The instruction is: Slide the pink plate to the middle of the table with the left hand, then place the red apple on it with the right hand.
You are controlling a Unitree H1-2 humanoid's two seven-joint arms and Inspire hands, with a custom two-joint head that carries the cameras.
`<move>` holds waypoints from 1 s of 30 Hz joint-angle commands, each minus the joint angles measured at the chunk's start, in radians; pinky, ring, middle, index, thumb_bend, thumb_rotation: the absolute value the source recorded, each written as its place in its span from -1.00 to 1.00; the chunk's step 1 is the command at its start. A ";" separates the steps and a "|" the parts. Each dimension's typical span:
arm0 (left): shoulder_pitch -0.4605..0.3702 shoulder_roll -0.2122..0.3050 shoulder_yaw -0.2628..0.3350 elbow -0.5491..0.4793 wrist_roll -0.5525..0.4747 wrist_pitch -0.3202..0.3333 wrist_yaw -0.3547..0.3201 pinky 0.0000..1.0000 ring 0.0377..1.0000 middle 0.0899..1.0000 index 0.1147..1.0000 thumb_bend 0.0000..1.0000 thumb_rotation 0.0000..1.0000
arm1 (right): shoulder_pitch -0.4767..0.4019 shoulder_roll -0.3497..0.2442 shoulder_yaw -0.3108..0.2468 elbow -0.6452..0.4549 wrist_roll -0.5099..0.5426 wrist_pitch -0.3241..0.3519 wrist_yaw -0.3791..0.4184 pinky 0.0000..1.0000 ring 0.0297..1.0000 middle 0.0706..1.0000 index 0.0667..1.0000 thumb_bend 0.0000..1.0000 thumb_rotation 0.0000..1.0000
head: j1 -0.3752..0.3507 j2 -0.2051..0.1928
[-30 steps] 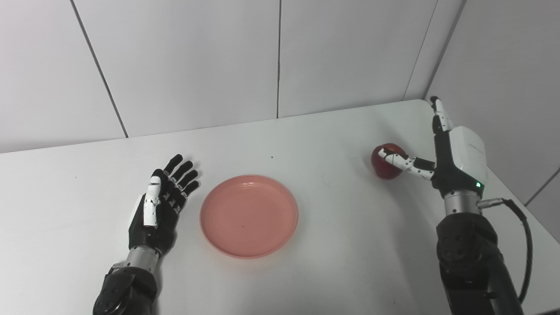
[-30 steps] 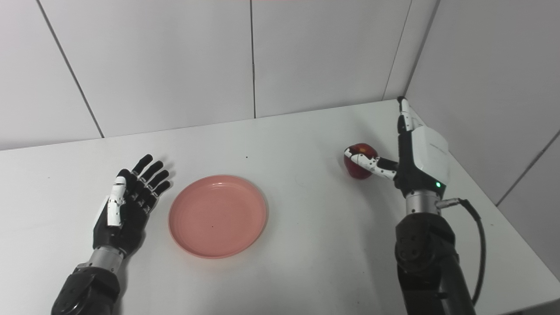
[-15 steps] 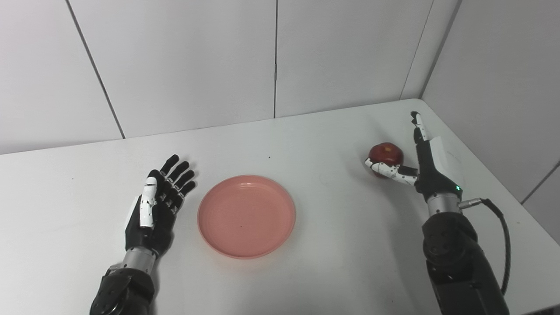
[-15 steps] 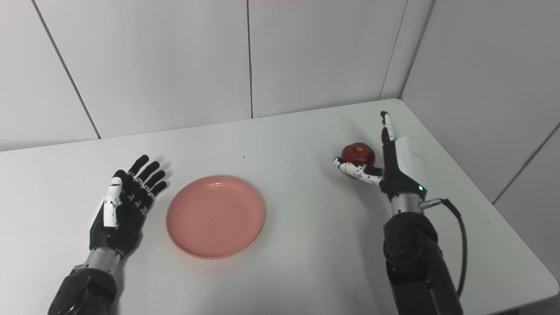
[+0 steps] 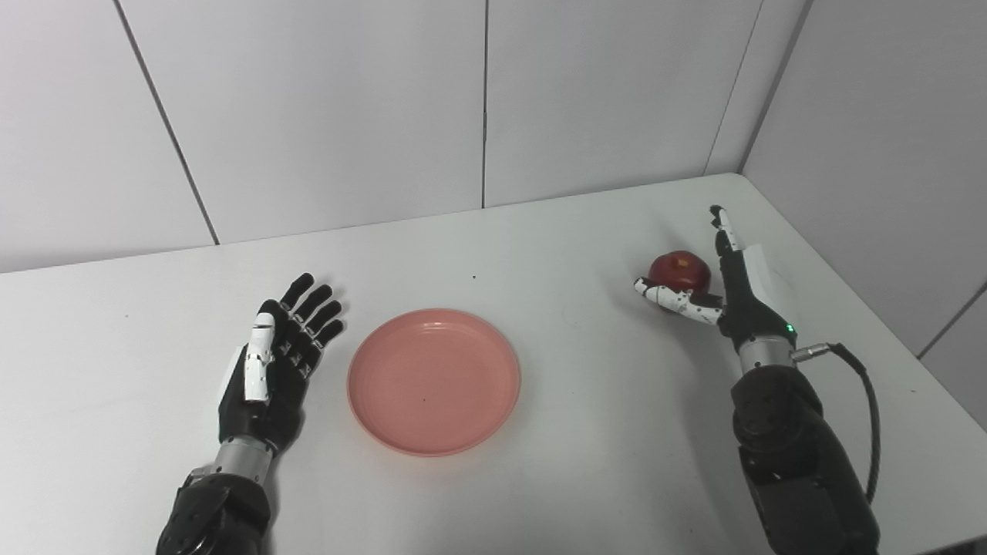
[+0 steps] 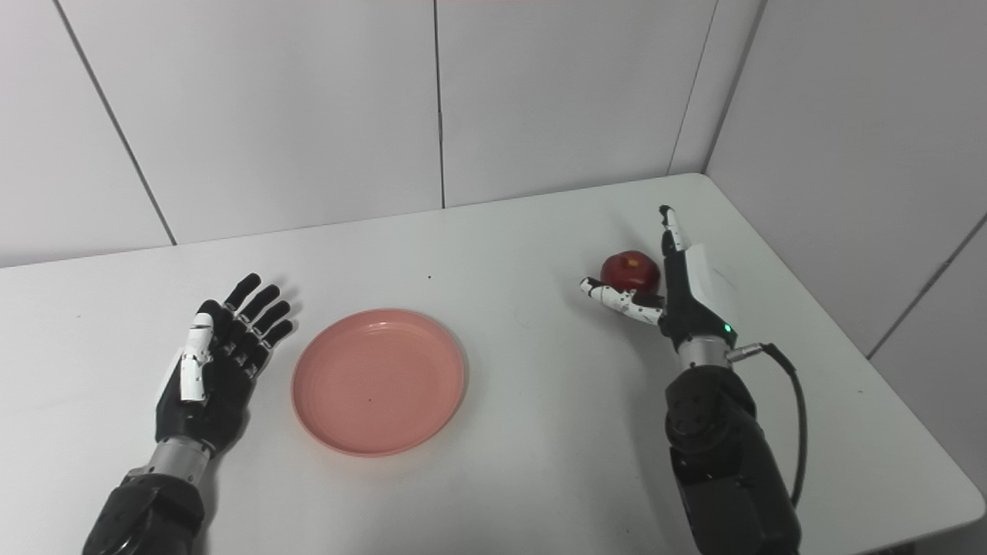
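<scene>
At table centre: pink plate (image 5: 433,381) placed, slide looks finished.
Left hand (image 5: 271,370) spread flat beside it; right hand (image 5: 721,281) open around red apple (image 5: 678,271), ungrasped. Lift and placing remain.

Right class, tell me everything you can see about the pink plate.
The pink plate is round and shallow with a raised rim, smooth and matte, seemingly plastic. It lies flat and empty on the white table, near its middle. Nothing touches it: the left robot hand rests open just beside its left edge.
</scene>
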 commanded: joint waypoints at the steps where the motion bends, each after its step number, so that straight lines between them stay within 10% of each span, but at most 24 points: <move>1: 0.047 0.021 0.004 0.035 0.015 0.086 0.023 0.75 0.72 0.73 0.69 -0.34 1.00 | -0.038 -0.031 0.000 -0.001 -0.003 -0.017 -0.031 0.58 0.78 0.87 0.94 1.00 0.04 | 0.001 -0.001; 30: 0.053 0.032 -0.007 0.012 0.011 0.091 0.015 0.74 0.73 0.73 0.70 -0.32 1.00 | -0.090 -0.052 0.029 0.069 0.007 0.046 -0.020 0.51 0.69 0.76 0.80 1.00 -0.13 | 0.007 0.009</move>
